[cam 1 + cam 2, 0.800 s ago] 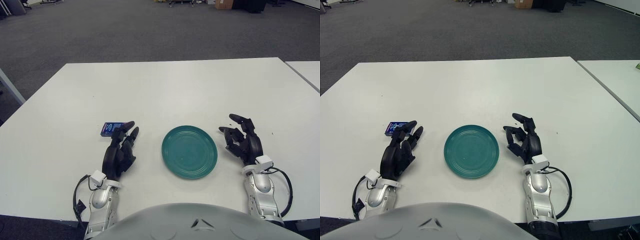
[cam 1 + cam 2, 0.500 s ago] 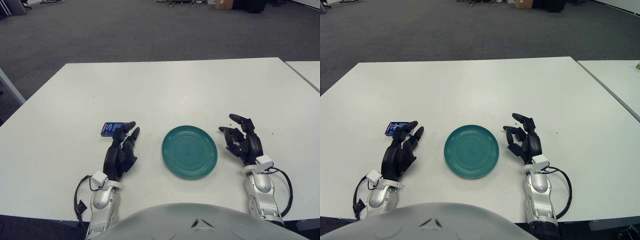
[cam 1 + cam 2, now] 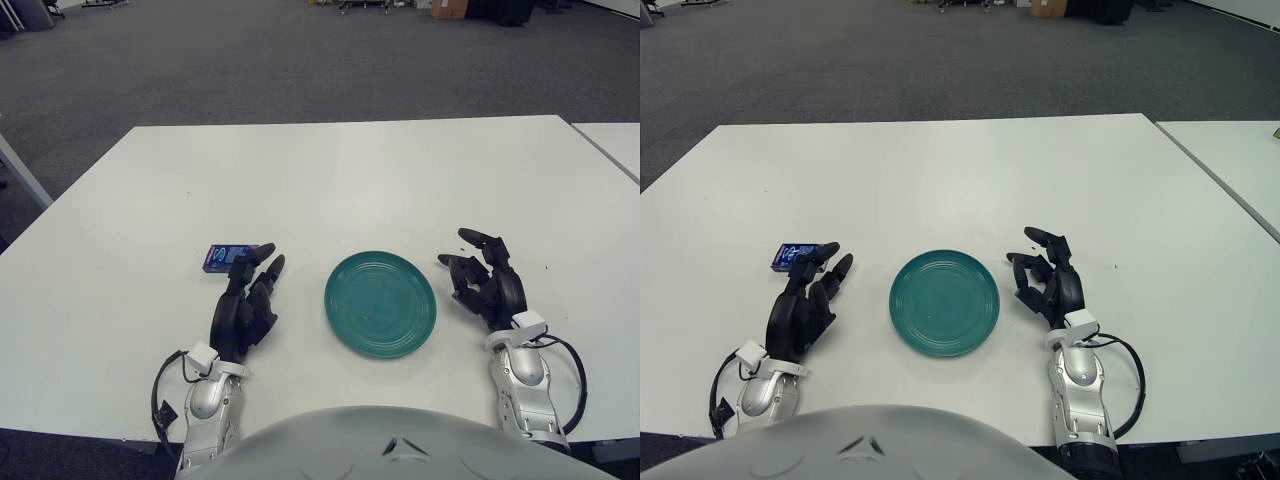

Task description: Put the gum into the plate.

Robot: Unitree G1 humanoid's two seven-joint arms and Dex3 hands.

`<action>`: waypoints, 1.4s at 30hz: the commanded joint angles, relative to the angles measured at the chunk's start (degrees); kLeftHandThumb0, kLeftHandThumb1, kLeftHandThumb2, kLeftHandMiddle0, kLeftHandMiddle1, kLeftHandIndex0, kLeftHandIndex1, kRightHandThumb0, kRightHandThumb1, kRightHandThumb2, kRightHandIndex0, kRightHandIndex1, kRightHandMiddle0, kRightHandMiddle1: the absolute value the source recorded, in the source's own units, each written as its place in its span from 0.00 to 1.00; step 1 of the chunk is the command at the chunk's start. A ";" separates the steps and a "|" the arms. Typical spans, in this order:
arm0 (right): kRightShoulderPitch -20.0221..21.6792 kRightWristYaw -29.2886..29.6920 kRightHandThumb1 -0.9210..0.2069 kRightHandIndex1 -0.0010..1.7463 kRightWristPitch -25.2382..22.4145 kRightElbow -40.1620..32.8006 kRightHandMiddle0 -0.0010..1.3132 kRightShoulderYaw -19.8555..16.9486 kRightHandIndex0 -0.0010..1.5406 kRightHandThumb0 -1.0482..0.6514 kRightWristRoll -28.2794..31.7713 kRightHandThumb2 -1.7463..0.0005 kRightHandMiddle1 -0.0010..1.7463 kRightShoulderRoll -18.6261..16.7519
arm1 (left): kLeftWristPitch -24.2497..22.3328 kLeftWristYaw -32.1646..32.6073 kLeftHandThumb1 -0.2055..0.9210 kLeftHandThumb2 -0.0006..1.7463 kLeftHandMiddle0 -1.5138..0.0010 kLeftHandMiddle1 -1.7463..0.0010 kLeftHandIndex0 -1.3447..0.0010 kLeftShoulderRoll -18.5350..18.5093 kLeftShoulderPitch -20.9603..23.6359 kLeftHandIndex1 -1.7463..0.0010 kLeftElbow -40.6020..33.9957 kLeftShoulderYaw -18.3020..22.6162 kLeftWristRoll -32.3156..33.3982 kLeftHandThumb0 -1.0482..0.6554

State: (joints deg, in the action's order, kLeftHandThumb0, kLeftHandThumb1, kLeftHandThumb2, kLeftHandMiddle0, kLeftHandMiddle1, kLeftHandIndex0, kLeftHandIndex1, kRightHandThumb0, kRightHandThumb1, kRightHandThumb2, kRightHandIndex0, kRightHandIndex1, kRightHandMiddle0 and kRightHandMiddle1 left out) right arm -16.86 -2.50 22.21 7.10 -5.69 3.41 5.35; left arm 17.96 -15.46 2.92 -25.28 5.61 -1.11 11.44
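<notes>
The gum (image 3: pixel 224 257) lies flat on the white table (image 3: pixel 330 180), well left of the green plate (image 3: pixel 380 303), which holds nothing — so the task looks barely begun; the left robot hand (image 3: pixel 247 296) reaches toward the pack, fingers extended and unclenched, tips just at its near edge, gripping nothing; grasp, carry and drop all remain; the right robot hand (image 3: pixel 486 282) shows right of the plate, loosely spread, empty.
</notes>
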 commanded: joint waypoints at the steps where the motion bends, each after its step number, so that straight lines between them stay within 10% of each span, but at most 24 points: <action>1: -5.61 0.52 0.11 0.42 -1.74 5.65 0.01 -0.35 0.37 0.34 -2.25 0.57 0.56 0.52 | -1.51 0.19 1.00 0.47 0.64 0.98 0.91 1.14 -1.74 0.42 4.11 -0.84 0.17 0.14; 20: -4.46 0.82 0.10 0.42 -3.83 5.52 0.03 -1.06 0.37 0.33 -1.13 0.58 0.56 0.43 | -10.83 7.88 1.00 0.46 0.67 0.99 0.98 -1.36 3.22 0.43 -12.65 -0.24 -5.84 0.15; 29: -3.68 0.44 0.08 0.42 -3.39 6.63 0.04 -0.88 0.38 0.33 -1.16 0.59 0.56 0.70 | -0.66 19.07 1.00 0.41 0.70 1.00 1.00 -18.54 20.38 0.46 -4.74 1.22 -35.04 0.13; 42: -2.73 0.72 0.09 0.43 -2.52 8.15 0.05 -1.10 0.38 0.34 -1.35 0.59 0.56 1.15 | 11.17 23.99 1.00 0.35 0.76 0.99 1.00 -33.83 28.14 0.49 7.54 -2.05 -47.66 0.03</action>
State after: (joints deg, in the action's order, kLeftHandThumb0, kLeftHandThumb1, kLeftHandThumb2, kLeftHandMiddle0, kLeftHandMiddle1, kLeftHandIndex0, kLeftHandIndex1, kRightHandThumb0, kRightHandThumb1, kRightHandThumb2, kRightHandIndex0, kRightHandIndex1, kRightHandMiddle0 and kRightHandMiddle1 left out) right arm -16.38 -1.76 21.40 7.97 -6.33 3.13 6.36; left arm 26.94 7.18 -27.97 2.10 8.36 -1.61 -33.57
